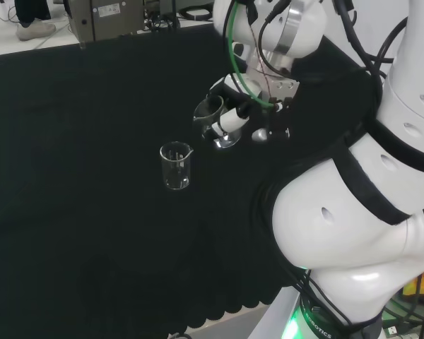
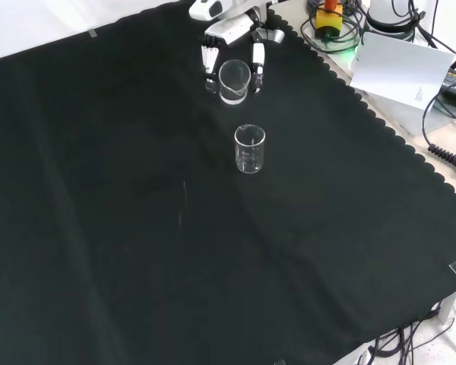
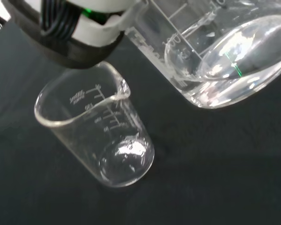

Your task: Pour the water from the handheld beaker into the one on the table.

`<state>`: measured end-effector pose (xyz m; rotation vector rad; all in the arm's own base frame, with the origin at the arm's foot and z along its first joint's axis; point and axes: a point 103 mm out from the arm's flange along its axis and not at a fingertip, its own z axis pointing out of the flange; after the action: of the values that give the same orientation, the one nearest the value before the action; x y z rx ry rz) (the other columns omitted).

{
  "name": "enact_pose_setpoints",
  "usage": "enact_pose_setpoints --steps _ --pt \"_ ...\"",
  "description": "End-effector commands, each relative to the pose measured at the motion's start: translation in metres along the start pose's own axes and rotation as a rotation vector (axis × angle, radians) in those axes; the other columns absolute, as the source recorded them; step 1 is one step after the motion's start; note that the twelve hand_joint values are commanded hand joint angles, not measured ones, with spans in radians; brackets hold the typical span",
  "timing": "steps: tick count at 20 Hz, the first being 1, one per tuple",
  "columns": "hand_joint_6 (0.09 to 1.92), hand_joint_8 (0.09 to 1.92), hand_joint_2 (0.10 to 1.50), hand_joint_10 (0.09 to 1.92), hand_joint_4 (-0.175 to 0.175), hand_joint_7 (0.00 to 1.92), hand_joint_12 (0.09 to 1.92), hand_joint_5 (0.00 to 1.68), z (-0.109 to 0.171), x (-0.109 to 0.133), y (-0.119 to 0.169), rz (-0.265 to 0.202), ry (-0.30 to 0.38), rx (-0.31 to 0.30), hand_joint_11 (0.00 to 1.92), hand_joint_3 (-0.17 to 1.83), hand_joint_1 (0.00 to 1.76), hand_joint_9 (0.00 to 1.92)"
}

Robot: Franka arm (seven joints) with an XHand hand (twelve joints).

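We see our hand [image 2: 229,32] with its fingers [image 2: 210,62] curled around a clear beaker [image 2: 234,81] holding water, tilted. A second beaker [image 2: 249,148] stands upright on the black-clothed counter [image 2: 121,228], just beyond the fingertips, apart from them.

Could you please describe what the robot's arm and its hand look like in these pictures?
The arm is built of large, rounded, glossy white links with black bands at the joints and a silver ring near the wrist. Black cables and one green cable run down to the hand, which is white with black parts on its fingers. A green light glows at the arm's base.
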<state>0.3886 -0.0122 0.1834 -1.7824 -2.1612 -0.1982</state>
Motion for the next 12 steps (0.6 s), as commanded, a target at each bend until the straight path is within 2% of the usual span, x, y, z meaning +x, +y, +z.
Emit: enact_pose_setpoints --steps 1,12 --pt "0.23 0.33 1.0 0.09 -0.175 1.44 0.73 1.36 0.009 0.023 0.0 -0.018 -0.105 0.036 1.35 -0.17 1.43 1.64" --pt "0.22 0.34 1.0 0.09 -0.175 1.43 0.74 1.36 0.012 0.039 0.018 -0.017 -0.278 0.087 1.35 -0.17 1.43 1.64"
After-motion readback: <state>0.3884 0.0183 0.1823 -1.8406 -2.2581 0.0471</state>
